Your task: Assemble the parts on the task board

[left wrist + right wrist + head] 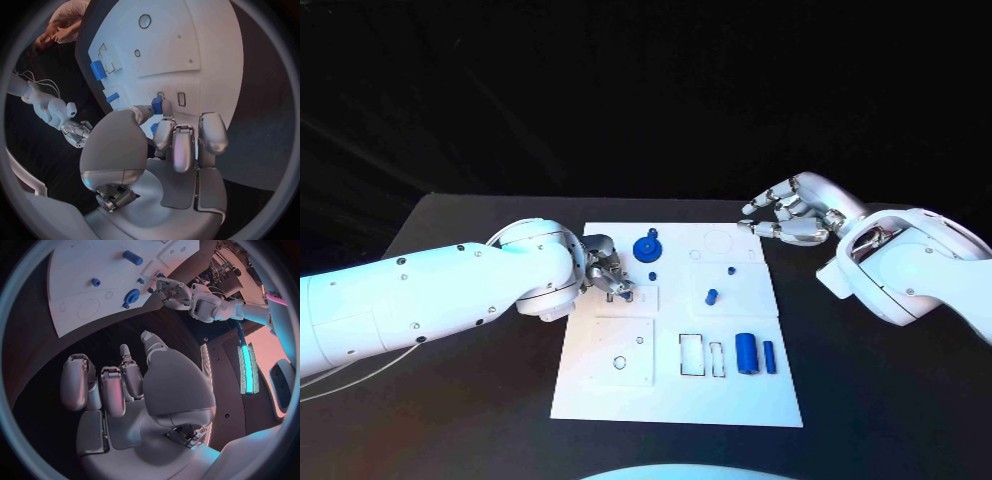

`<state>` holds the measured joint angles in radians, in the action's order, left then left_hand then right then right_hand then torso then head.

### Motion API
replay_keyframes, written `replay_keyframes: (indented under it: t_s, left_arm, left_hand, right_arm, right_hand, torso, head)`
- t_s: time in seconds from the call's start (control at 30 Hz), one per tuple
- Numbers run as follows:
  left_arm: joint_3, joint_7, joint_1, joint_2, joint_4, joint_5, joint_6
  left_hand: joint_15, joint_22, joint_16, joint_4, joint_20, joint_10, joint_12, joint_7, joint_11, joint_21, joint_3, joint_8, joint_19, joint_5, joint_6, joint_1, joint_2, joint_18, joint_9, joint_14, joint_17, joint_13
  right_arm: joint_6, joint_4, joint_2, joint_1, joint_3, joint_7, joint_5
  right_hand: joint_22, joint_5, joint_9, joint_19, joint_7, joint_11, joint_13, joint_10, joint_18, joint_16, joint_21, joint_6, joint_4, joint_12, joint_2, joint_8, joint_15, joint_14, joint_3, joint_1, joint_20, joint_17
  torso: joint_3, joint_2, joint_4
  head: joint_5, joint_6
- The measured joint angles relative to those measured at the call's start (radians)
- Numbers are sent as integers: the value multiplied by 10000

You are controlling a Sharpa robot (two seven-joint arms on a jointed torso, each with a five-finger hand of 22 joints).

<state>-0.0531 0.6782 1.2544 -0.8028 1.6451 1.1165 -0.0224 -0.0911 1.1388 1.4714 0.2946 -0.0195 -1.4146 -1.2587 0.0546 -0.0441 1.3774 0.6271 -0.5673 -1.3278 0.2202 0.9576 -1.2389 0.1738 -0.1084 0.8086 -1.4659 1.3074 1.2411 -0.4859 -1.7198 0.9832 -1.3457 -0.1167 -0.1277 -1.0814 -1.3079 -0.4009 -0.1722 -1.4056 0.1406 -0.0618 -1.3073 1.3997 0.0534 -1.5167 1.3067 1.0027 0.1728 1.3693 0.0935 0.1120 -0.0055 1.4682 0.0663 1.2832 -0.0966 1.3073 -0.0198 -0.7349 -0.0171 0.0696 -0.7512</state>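
**A:** Start at the left side. What is the left hand [606, 270] doing?

**B:** It is at the left edge of the flat white rectangular task board [589, 395], fingers curled in. In the left wrist view a small blue block-shaped part [157, 105] sits pinched between its thumb and a fingertip, right over two small rectangular slots. I judge it is about to seat that piece, or is seating it now; I cannot tell whether it is already in.

**B:** Just beside that hand, toward the board's far edge, a round blue gear-like part with a stem [648, 247] stands on the board. It looks placed.

**A:** And the middle?

**B:** A short blue peg [711, 296] and a smaller blue stud [731, 269] stand there. Lower down, two outlined rectangular recesses [691, 354] look unfilled, and next to them a wide blue bar [747, 353] and a narrow blue bar [770, 357] lie side by side. Those probably still need fitting, so I would call the task partly done.

**A:** The right side?

**B:** The right hand [783, 218] hovers off the board's far right corner, fingers loosely bent and apart, holding nothing.
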Motion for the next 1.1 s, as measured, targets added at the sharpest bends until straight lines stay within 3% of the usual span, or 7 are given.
replay_keyframes:
  t_s: [0.63,0.7,1.1]
  left_arm:
    - [-2,-205,-257,64,4,458,-392]
    - [-2,-220,-269,80,2,528,-394]
    - [18,-249,-281,102,-32,866,-299]
  left_hand:
    - [0,22,0,0,0,2,0,1,4,0,0,0,1,-26,1,3,3,-3,4,0,-1,-2]
    - [0,22,0,0,0,3,0,1,4,0,0,-2,1,-27,0,4,3,107,4,0,-1,-2]
    - [1,21,0,0,-1,-20,0,1,-17,-1,0,-54,1,-28,1,30,29,107,8,0,6,-4]
  right_arm:
    - [42,9,9,9,0,1,0]
    - [47,9,11,9,0,1,0]
    - [75,6,24,11,0,0,0]
  right_hand:
    - [-1,0,1,0,0,0,0,0,0,0,0,0,0,0,0,-1,0,0,1,0,0,0]
    - [0,0,1,0,0,0,0,0,-1,0,0,0,0,0,0,-1,0,0,1,0,0,2]
    - [1,0,2,0,0,0,0,0,0,0,0,0,-1,0,0,-1,-38,-37,1,0,0,7]
  torso:
    - [-4,-2,-12]
    - [-5,-2,-13]
    - [-8,-1,-12]
  head:
    - [10,-23]
    - [5,-23]
    - [-4,-42]
